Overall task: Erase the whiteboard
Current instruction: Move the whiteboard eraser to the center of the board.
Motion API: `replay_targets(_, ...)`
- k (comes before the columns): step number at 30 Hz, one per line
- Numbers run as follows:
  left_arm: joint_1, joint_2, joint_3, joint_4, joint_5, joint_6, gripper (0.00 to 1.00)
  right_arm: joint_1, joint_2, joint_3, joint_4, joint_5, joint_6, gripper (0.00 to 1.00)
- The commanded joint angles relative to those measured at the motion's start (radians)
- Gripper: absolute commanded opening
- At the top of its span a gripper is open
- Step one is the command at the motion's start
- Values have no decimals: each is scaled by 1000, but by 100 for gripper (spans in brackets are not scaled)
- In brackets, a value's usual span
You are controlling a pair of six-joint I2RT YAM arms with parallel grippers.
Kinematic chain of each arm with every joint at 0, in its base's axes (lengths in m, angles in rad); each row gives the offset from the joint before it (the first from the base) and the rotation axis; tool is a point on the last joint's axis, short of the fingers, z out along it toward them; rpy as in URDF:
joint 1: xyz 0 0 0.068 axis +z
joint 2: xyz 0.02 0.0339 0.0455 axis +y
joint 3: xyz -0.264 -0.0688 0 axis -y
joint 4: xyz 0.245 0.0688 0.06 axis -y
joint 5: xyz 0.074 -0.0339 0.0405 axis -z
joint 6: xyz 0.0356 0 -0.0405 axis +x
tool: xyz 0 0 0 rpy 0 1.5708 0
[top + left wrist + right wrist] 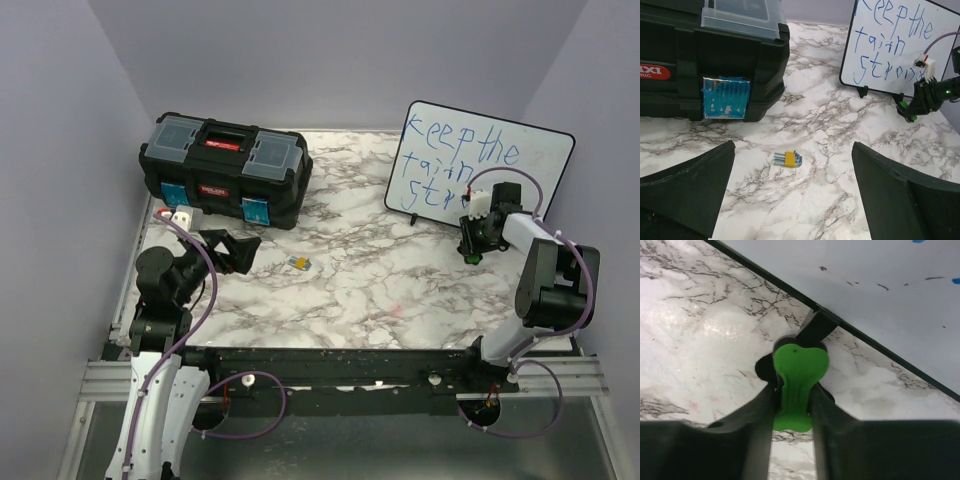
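Toward the far right corner of the counter (390, 290), propped nearly upright on small black feet and facing the near edge: whiteboard (545, 150), with blue lettering (455, 150) on its face plainly left to clear. Low at its front, right gripper (472, 245), fingers clamped tight on a green tool (799, 365), tip right at one foot (816, 326) under the bottom rim; cannot tell whether touching. Over by the left edge, well apart from the board, left gripper (232, 252), fingers spread wide with nothing between, looking across a small hex key set (788, 159), black toolbox (225, 170) behind it near the far left corner. Main hazard, judging from this: pressing on a light board with nothing bracing it. Likely to skid toward the far edge or tip backward under a firm push, more so high on the face, away from the feet. Second hazard: starting too low. Could snag the tool on the foot or rim and kick the stand out, or drag the board sideways instead of wiping. Third: a narrow tool in a two-finger pinch, apt to twist or slip under side load, leaving streaks or bare fingers scraping the surface. Also worth watching: pale cable (505, 172) looped off the right wrist, crossing the board's face in the overhead view and liable to catch. Safer with light pressure, short strokes, perhaps the idle left arm steadying the rim.
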Motion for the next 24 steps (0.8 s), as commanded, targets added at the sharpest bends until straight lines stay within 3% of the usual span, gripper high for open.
replay_targets(1, -3, 9, 2, 3, 28, -3, 99, 0, -12, 6, -28, -102, -16, 25)
replay_targets(6, -3, 17, 1, 6, 37, -6, 99, 67, -28, 17, -85, -174, -19, 18)
replay_targets(9, -3, 27, -1, 14, 51, -11, 99, 202, -50, 19, -97, -182, 2, 16)
replay_targets(13, -3, 45, -3, 22, 72, -15, 99, 452, -25, 70, -58, -147, 125, 5)
replay_targets(18, -2, 54, -11, 35, 75, -31, 99, 650, 88, 195, -36, -125, 271, 7)
replay_targets(24, -6, 65, -38, 53, 86, -104, 99, 772, 181, 268, -53, -130, 313, 14)
